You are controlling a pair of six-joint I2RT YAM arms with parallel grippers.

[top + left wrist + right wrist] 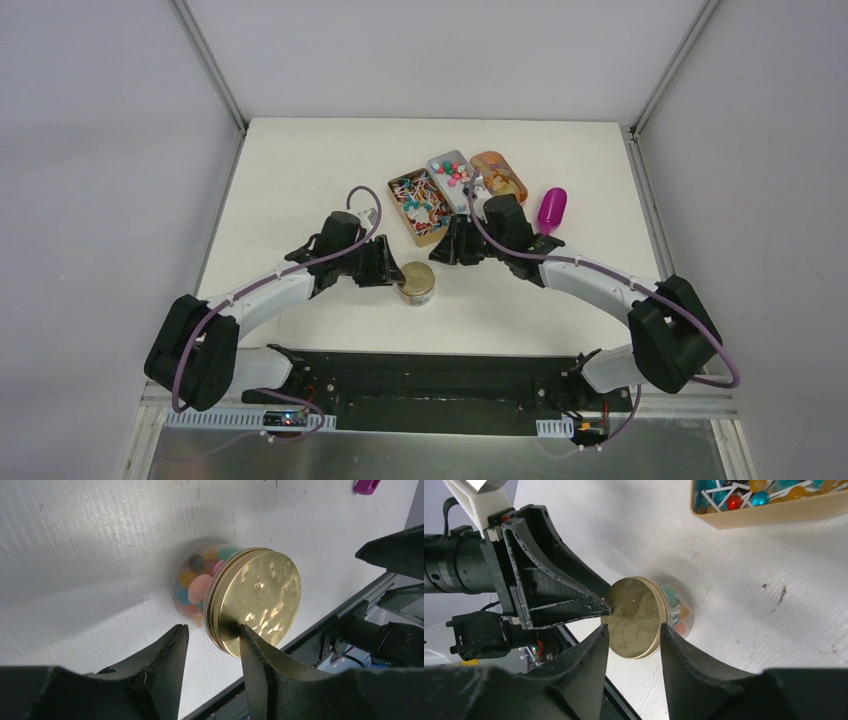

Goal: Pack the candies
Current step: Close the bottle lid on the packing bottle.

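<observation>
lid [255, 602]: gold | candies [200, 587]: pink, green, blue, orange | scoop [551, 209]: magenta | table [300, 180]: white

Jar [417, 284] flanked by left hand [394, 274], right hand [442, 256]; trays [420, 207] behind.

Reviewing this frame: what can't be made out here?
Right wrist: whether the right gripper presses the gold lid; its own fingers hide the contact.
Left wrist: magenta scoop, cut off by the top edge.
Right wrist: candy tray, cut off by the top edge.
Top external: candies too small to count.
</observation>
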